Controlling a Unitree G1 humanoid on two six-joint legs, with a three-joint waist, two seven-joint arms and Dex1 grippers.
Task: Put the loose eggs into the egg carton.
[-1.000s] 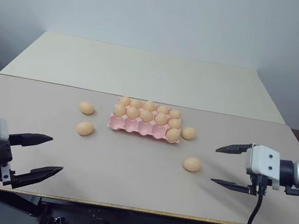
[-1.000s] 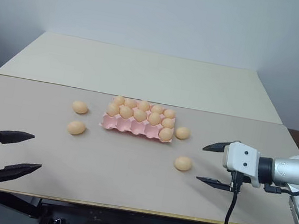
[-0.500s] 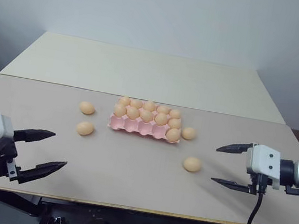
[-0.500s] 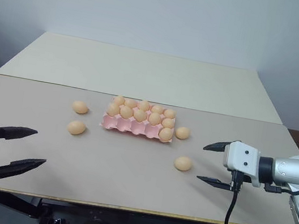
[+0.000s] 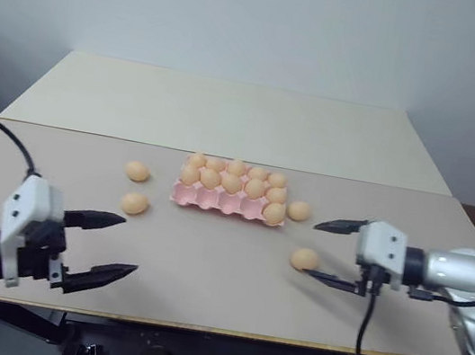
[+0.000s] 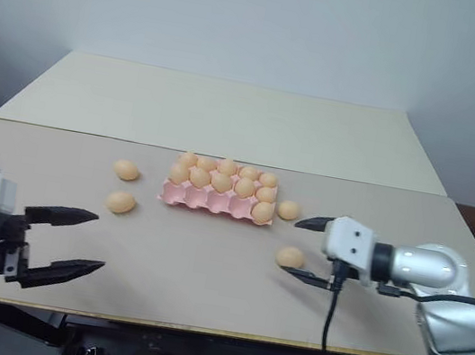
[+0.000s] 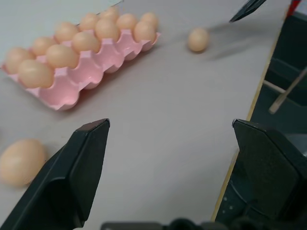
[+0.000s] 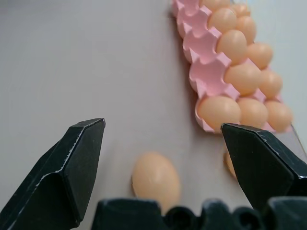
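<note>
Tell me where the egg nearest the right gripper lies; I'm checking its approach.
In the left eye view that egg lies on the table's right side, nearer than the egg carton, just left of the open right gripper.

Beige table (image 5: 229, 121), plain grey wall (image 5: 264, 18)

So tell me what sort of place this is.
Probably a lab or test room set up for robot practice: a plain table against a bare wall, with only a pink egg carton and loose eggs laid out.
</note>
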